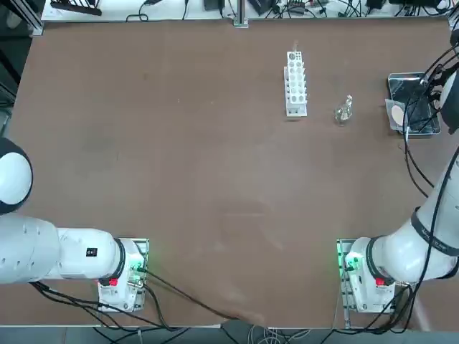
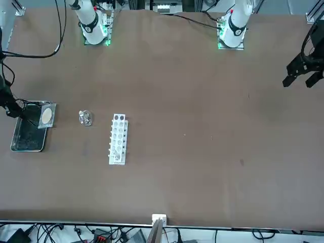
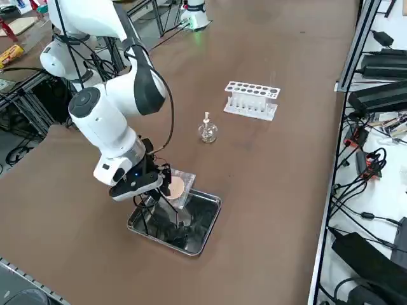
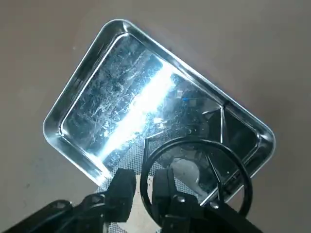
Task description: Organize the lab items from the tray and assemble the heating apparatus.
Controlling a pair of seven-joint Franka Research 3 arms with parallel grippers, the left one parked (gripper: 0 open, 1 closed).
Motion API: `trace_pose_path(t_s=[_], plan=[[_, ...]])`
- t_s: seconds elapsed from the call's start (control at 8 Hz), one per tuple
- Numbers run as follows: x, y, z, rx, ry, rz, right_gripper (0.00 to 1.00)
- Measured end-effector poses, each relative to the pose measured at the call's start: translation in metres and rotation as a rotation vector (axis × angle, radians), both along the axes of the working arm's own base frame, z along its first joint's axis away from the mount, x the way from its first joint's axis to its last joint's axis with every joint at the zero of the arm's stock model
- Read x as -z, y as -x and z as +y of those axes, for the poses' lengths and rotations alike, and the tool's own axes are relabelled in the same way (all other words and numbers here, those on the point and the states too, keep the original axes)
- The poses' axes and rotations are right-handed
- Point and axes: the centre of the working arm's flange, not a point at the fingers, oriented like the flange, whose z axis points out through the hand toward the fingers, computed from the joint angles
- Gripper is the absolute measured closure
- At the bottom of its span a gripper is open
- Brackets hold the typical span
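In the wrist view I see my right gripper (image 4: 143,191) pinching the black wire tripod's (image 4: 194,170) ring, left of the ring's centre, over the silver tray (image 4: 73,104); its legs splay right; the glass burner (image 3: 207,129) waits out of view.

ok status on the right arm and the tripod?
Right gripper over tray, fingers pinching the tripod ring. Mesh leaning on the tray rim. Burner already out on the table beside the test-tube rack. Nothing blocking.
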Motion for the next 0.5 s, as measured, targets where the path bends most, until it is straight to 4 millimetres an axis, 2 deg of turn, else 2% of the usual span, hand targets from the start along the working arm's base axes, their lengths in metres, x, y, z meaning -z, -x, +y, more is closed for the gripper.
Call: trace_pose_path(t_s=[0.5], plan=[[-0.0011,-0.0007,-0.0005,0.0,0.001,-0.002,0.81]])
